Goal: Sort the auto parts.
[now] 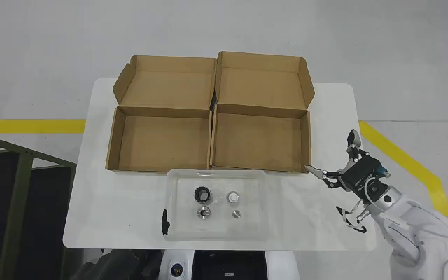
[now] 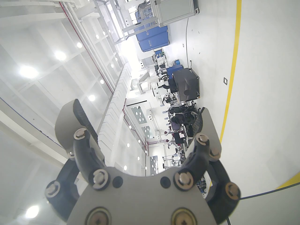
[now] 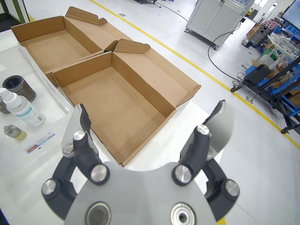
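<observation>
Right of the clear plastic tray [image 1: 263, 210] of small metal auto parts [image 1: 203, 193], my right claw [image 1: 334, 155] hangs spread apart, empty, so they lie to its left.

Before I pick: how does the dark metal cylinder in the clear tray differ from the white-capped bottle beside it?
The dark hollow metal cylinder is squat and wide; the clear white-capped plastic bottle is slimmer and taller. The cylinder's top is an open bore; the bottle's is capped. The bottle bears a printed label; the cylinder's wall is bare. Both stand upright, side by side, in the clear plastic tray.
</observation>
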Robot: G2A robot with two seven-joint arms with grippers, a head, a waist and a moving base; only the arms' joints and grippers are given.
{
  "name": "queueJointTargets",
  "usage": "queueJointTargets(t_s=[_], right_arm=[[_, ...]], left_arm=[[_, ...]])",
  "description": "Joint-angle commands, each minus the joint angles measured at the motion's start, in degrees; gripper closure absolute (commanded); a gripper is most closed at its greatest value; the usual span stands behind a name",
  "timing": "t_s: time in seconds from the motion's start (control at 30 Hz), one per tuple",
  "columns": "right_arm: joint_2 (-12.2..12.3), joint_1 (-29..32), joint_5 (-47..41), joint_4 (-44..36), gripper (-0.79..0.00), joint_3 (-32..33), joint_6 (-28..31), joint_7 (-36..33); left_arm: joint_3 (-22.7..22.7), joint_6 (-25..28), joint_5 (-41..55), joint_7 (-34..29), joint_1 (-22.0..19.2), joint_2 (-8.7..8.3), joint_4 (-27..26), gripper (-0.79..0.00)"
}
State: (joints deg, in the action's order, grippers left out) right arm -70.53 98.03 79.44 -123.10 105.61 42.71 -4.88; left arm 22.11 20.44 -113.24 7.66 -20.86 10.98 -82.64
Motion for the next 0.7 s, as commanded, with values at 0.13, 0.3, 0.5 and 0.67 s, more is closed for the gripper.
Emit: queueJointTargets(t_s=[0.13,0.3,0.5,0.67], right_arm=[[0.0,0.0,0.0,0.0,-0.785,0.0,0.0,0.0],[0.0,0.0,-0.05,0.02,-0.785,-0.09,-0.13,0.05],[0.36,-0.48,-1.25,-0.36,-0.785,-1.19,0.92,-0.09],[0.82,-1.67,-4.18,-0.96,-0.785,-3.22,4.2,-4.11]], left_arm=[[0.0,0.0,0.0,0.0,0.0,0.0,0.0,-0.784],[0.0,0.0,0.0,0.0,0.0,0.0,0.0,-0.785],[0.0,0.0,0.0,0.0,0.0,0.0,0.0,-0.785],[0.0,0.0,0.0,0.0,0.0,0.0,0.0,-0.785]])
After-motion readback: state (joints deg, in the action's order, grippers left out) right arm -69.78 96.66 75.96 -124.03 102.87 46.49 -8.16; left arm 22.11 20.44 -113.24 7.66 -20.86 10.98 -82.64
